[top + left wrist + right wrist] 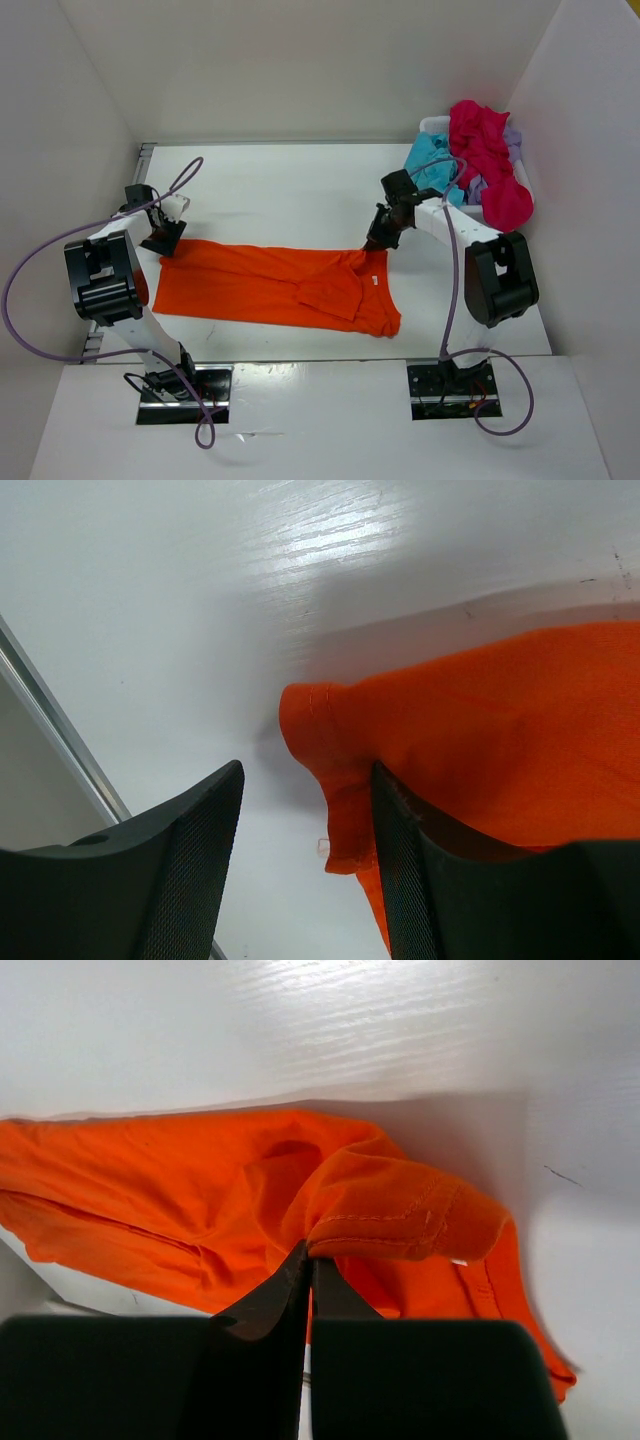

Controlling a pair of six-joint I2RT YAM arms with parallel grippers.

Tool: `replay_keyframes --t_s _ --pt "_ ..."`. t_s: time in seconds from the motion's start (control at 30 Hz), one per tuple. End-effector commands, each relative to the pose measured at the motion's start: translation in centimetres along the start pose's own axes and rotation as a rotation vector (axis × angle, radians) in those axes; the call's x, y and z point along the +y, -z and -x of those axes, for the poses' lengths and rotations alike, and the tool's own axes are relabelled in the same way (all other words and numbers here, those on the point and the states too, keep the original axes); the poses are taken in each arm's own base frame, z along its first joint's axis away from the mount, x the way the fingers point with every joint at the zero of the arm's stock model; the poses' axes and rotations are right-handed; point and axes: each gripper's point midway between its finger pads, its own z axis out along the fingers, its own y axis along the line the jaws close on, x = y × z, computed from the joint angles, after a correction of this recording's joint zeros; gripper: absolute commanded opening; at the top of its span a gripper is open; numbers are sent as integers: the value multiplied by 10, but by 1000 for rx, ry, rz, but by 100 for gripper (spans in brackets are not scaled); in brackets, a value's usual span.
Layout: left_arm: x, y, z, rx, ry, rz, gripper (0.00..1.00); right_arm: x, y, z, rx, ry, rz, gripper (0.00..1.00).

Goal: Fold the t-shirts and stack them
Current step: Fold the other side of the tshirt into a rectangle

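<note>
The bright orange t-shirt (250, 285) lies spread lengthwise across the middle of the table, with one end folded over near its right side. My left gripper (165, 240) stands open at the shirt's far-left corner. In the left wrist view that corner (340, 780) hangs between the fingers, against the right finger (410, 870). My right gripper (311, 1260) is shut on a stitched fold of the orange t-shirt (400, 1220) at its far-right edge (372, 258). The magenta-red t-shirt (485, 150), turquoise t-shirt (428, 160) and pale lavender t-shirt (512, 140) sit bunched at the back right.
A white mesh basket (432, 125) in the back right corner holds the three bunched shirts. White walls enclose the table on the left, back and right. A metal rail (60, 740) runs along the table's left edge. Purple cables loop from both arms.
</note>
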Motion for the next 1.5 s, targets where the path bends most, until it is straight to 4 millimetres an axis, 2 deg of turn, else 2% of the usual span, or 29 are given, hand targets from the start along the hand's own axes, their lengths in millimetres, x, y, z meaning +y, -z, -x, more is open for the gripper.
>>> replay_keyframes --t_s 0.0,0.03,0.07,0.13,0.17,0.2,0.3,0.4,0.43,0.5,0.57,0.63,0.7,0.73,0.77,0.87,1.1,1.13,1.17,1.2,1.4,1.43,1.47 --pt "-2 -6 1 -1 0 -18 61 -11 9 -5 15 -8 -11 0" --pt "-6 -9 -4 13 0 -28 61 -17 7 -3 12 -22 -16 0" --pt "-5 -10 -2 6 0 -23 61 -23 6 -2 7 -32 -32 7" --pt "-5 -10 -2 6 0 -23 61 -32 4 3 -9 -48 -52 14" --pt "-5 -10 -2 6 0 -23 61 -39 0 6 -11 -54 -58 25" --pt "-5 -10 -2 6 0 -23 61 -41 -3 10 -19 -61 -56 30" --pt "-6 -12 -4 14 0 -29 61 -36 -1 27 -72 -32 -60 34" --pt "-6 -12 -4 14 0 -29 61 -24 18 40 -132 12 -31 37" --pt "-6 -12 -4 14 0 -29 61 -22 24 39 -150 24 -40 38" --pt "-6 -9 -4 13 0 -28 61 -22 35 29 -155 37 -40 38" --pt "-5 -6 -2 5 0 -22 61 -21 33 6 -114 52 -39 39" --pt "-6 -6 -1 0 9 -30 61 -25 25 -16 -58 54 -43 42" --pt "-5 -6 3 -14 9 -33 61 -21 16 -42 -1 71 -31 48" --pt "-3 -4 7 -22 8 -28 61 -21 14 -49 14 85 -35 48" --pt "-6 -7 3 -6 9 -39 61 -16 7 -60 40 96 -30 50" --pt "-5 -9 4 -5 9 -39 61 -20 -7 -72 74 96 -65 50" --pt "-6 -7 3 -5 9 -39 61 -26 -25 -77 99 108 -87 50" --pt "-6 -7 3 -5 9 -39 61 -26 -25 -77 100 108 -87 46" --pt "-6 -7 3 -5 9 -39 61 -26 -28 -76 99 108 -86 37" --pt "-8 -7 4 -10 19 -47 61 -26 -28 -76 99 108 -86 33" --pt "-9 -10 2 -3 19 -52 61 -37 -40 -85 131 101 -107 32" --pt "-9 -10 2 -3 19 -52 61 -37 -40 -85 131 101 -107 30" --pt "-9 -10 2 -3 19 -52 61 -39 -39 -86 131 101 -107 21"
